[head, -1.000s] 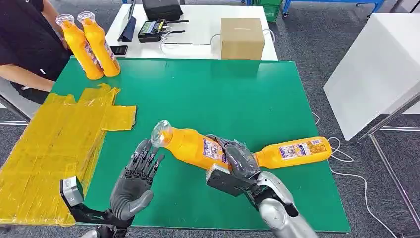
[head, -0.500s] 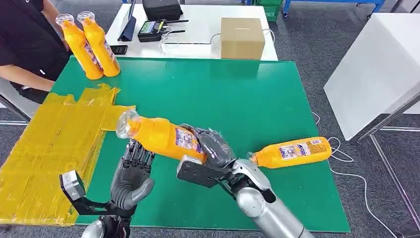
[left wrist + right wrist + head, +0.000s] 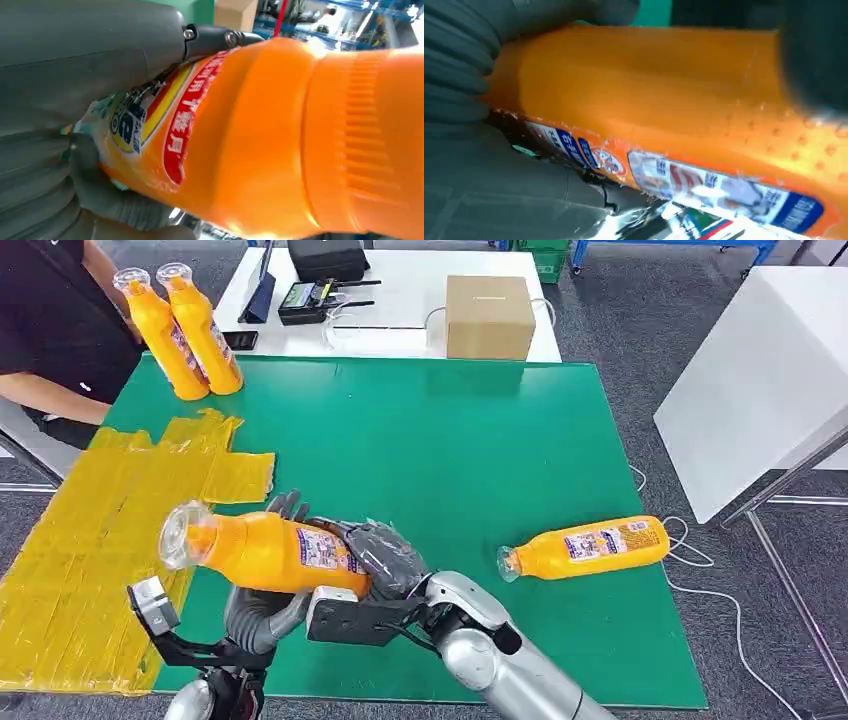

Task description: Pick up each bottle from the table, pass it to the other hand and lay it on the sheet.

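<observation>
My right hand (image 3: 385, 555) grips an orange bottle (image 3: 265, 552) by its base end and holds it level above the table's near left part, its clear cap towards the yellow sheet (image 3: 100, 540). My left hand (image 3: 262, 615) is under the bottle, palm against it, and its fingertips (image 3: 285, 505) show behind the bottle. The left wrist view has the bottle (image 3: 280, 135) pressed close to that hand (image 3: 75, 75); how far the fingers wrap it is hidden. In the right wrist view the bottle (image 3: 649, 90) lies in my right hand (image 3: 484, 190). A second orange bottle (image 3: 585, 547) lies on the green table (image 3: 450, 440) at the right.
Two more orange bottles (image 3: 165, 335) (image 3: 205, 330) stand upright at the table's far left corner, beside a person in black (image 3: 50, 330). Behind the green table a white table carries a cardboard box (image 3: 487, 315) and some devices. A white panel stands at the right.
My right hand has carried the bottle leftward onto my left hand, which was open and apart from it a second ago. The bottle at the right has not moved.
</observation>
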Tool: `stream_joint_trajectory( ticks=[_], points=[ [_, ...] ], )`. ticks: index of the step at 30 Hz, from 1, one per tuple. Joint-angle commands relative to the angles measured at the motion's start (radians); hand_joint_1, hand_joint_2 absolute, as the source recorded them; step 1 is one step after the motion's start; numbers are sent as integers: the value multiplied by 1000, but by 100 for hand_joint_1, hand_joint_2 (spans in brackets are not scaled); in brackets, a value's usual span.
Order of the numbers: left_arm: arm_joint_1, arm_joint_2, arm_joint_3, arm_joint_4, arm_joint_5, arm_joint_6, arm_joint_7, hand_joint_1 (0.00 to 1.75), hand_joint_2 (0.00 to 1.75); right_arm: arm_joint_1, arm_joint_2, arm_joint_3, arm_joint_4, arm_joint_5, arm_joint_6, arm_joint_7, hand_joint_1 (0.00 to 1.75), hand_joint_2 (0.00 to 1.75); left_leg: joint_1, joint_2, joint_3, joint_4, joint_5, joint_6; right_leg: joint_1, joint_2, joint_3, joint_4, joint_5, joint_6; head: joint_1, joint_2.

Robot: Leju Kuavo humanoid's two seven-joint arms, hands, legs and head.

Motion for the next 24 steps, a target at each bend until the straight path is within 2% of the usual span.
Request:
stream_joint_trajectory(
  ticks=[1,14,15,16,24],
  points=[
    [-49,-5,-12,65,1,26,7,0,175,-68,25,178,142,-41,21,-29,175,175,1,-2,4,-1,-1,-1,1,2,3,-1,0,-3,0,0],
    [-51,-1,6,61,11,23,-3,0,175,-33,29,204,153,-42,28,-62,175,175,1,-3,2,-1,0,-1,1,0,2,-1,0,-3,0,0],
    [-52,-3,7,59,12,23,-4,17,175,-30,31,207,153,-39,28,-63,175,175,2,-5,4,-1,-1,-1,2,0,4,-1,-1,-5,0,0],
    [-51,-8,10,58,18,24,-9,175,175,-27,32,205,152,-37,26,-64,175,175,2,-6,5,-1,-1,-1,2,0,5,-1,-1,-6,0,0],
    [-48,-10,12,59,35,23,-17,175,175,-15,25,187,148,-24,24,-67,175,175,3,-7,5,-1,-1,-1,3,-2,5,-1,-1,-5,0,0]
  ],
)
